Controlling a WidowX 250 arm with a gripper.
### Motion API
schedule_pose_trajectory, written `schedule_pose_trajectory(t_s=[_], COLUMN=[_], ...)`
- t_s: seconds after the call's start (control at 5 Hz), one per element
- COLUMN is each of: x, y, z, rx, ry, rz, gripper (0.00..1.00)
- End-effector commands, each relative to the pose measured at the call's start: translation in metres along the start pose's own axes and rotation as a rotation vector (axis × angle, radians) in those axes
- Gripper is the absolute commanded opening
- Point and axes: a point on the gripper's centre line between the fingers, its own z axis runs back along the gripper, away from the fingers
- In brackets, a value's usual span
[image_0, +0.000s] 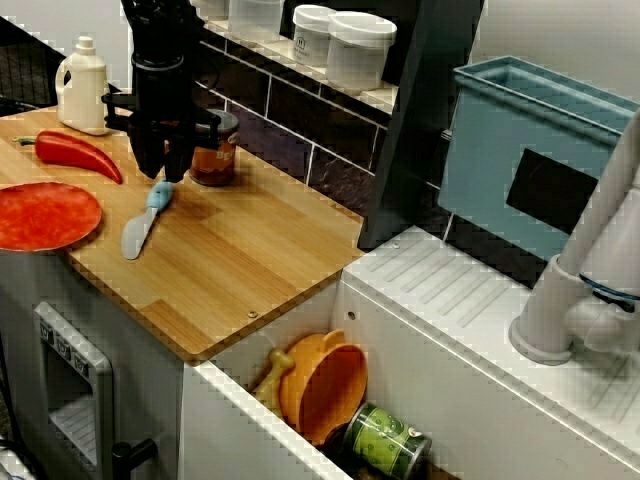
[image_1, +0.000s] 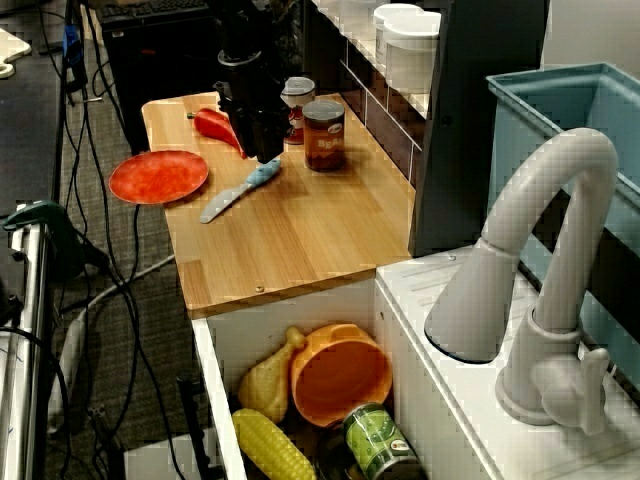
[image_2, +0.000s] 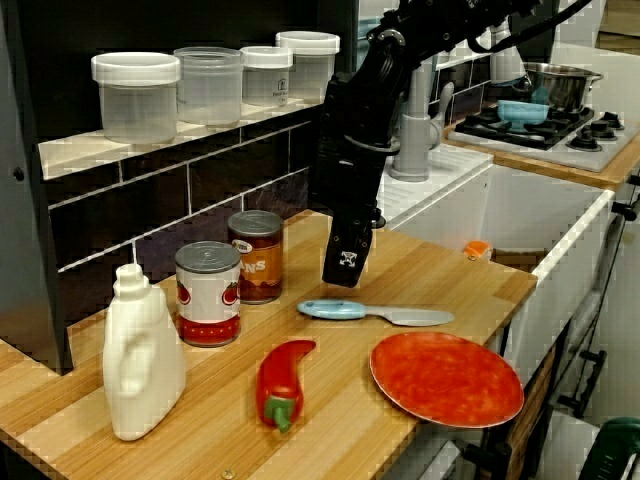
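Note:
My black gripper (image_0: 163, 172) hangs point-down just above the light-blue handle of a toy knife (image_0: 146, 216) that lies flat on the wooden counter (image_0: 250, 260). In the view from above, its two fingers stand slightly apart with nothing between them. In the view past the faucet, the gripper (image_1: 262, 152) sits over the handle end of the knife (image_1: 238, 190). From the counter's front, the gripper (image_2: 345, 272) floats a little above the knife (image_2: 372, 313), not touching it. A brown can (image_0: 214, 148) stands right behind the gripper.
A red pepper (image_2: 281, 382), a red plate (image_2: 446, 378), a white bottle (image_2: 141, 353) and a red-and-white can (image_2: 208, 293) share the counter. The sink (image_1: 225, 345) holds an orange bowl (image_1: 338, 372), a drumstick, corn and a green can. A faucet (image_1: 545, 290) and a blue bin (image_0: 530, 150) stand to the right.

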Motion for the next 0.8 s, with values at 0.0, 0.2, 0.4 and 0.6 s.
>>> schedule_pose_trajectory(t_s=[0.0,0.2,0.4,0.6], x=[0.003,-0.002,-0.002,-0.002], y=[0.018,0.044,0.044,0.044], z=[0.023,-0.008,-0.008,-0.008], rx=[-0.073,-0.050,-0.050,-0.050], ry=[-0.050,-0.018,-0.018,-0.018], rz=[-0.047,-0.099,-0.099,-0.099], gripper=[1.00,1.00,1.00,1.00])
